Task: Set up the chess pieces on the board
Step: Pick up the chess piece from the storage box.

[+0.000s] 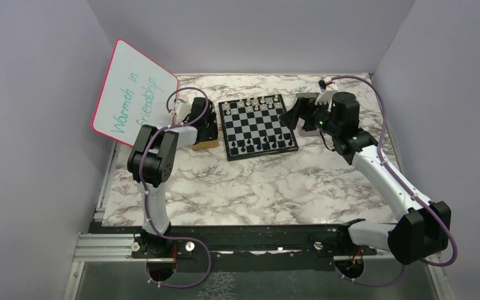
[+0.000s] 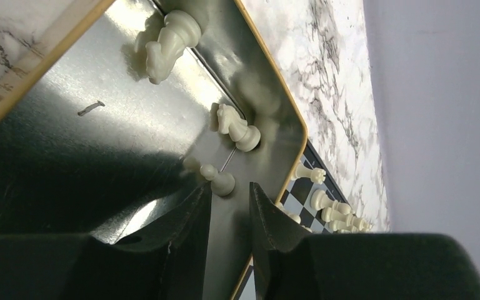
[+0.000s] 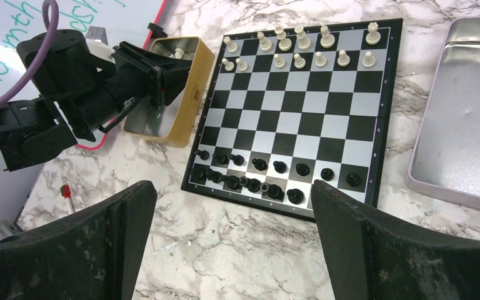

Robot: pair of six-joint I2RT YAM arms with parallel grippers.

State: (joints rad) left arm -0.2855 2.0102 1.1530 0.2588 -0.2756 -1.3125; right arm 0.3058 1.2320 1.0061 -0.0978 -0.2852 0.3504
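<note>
The board (image 1: pixel 259 125) lies at the table's middle back. White pieces (image 3: pixel 300 50) stand in its two far rows and black pieces (image 3: pixel 256 178) in its two near rows. My left gripper (image 2: pixel 230 197) is down inside a gold-rimmed tin (image 2: pixel 87 156), its jaws a narrow gap apart with nothing between them. A white pawn (image 2: pixel 219 180) lies just past the left fingertip. Two white knights (image 2: pixel 237 128) lie further in the tin. My right gripper (image 3: pixel 234 206) is wide open and empty above the marble, by the board's black side (image 3: pixel 300 119).
A silver metal tray (image 3: pixel 462 125) lies right of the board, partly under my right arm. The gold tin (image 1: pixel 203 134) sits left of the board. A whiteboard with writing (image 1: pixel 134 94) leans at the back left. A red marker (image 3: pixel 67 197) lies near it.
</note>
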